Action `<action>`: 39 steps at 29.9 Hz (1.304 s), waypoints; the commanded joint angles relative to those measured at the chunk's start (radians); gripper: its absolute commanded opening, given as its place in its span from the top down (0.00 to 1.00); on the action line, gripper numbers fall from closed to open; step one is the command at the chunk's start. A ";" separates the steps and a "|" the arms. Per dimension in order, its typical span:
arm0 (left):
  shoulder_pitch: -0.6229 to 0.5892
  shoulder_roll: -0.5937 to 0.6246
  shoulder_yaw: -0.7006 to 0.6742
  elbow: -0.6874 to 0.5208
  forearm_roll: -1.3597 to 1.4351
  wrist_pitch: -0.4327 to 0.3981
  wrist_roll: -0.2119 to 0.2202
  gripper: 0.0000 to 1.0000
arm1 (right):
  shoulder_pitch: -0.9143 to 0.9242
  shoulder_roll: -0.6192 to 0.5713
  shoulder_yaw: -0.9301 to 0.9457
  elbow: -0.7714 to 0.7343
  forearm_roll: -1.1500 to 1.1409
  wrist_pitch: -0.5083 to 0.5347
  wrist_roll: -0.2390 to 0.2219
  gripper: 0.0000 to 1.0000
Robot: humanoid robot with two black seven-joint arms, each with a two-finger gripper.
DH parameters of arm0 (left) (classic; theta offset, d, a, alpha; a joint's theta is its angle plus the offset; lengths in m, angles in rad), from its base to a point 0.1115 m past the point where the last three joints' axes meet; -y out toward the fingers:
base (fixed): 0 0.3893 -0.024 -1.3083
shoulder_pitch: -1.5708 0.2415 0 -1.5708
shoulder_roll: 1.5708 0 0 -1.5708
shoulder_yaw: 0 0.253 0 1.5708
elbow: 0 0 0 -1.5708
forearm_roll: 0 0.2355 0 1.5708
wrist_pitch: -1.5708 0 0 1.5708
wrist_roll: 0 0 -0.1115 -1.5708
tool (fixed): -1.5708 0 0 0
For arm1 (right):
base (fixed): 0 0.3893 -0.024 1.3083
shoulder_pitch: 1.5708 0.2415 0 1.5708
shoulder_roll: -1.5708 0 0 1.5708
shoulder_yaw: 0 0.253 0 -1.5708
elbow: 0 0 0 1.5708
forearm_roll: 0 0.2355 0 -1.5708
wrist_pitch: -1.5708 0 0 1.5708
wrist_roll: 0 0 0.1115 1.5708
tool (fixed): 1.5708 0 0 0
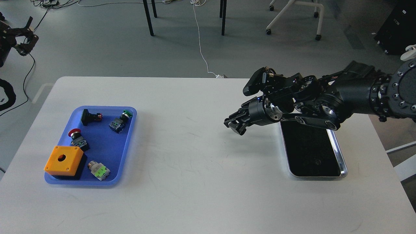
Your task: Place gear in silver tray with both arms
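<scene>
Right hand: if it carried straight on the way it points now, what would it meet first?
The right hand points left and steeply down over bare table, so it would probably meet the tabletop first, well short of the blue tray. Its height is unclear.

A white tabletop (195, 182) fills the near view under soft, even light. Beyond it lies a grey floor (107, 42), crossed by a white cable (200, 45) ending at a plug by the tabletop's far edge. Black table legs (148, 18) and a white wheeled chair base (294, 19) stand further back.
</scene>
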 commanded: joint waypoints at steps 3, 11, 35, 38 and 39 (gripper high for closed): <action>0.001 -0.002 0.000 0.000 0.000 0.000 0.000 0.03 | -0.002 -0.142 -0.062 0.019 -0.042 0.000 0.000 0.74; 0.001 -0.004 0.000 0.000 0.002 0.000 0.001 0.03 | -0.014 -0.241 -0.151 0.019 -0.079 0.000 0.000 0.74; 0.002 -0.004 0.002 0.000 0.002 0.000 0.001 0.03 | -0.091 -0.261 -0.238 0.009 -0.085 -0.002 0.000 0.57; 0.002 -0.002 0.002 0.000 0.003 0.000 0.001 0.03 | -0.088 -0.264 -0.237 0.006 -0.088 -0.002 0.000 0.47; 0.002 -0.002 0.002 0.000 0.002 0.000 0.001 0.03 | -0.083 -0.265 -0.232 0.003 -0.087 -0.002 0.000 0.44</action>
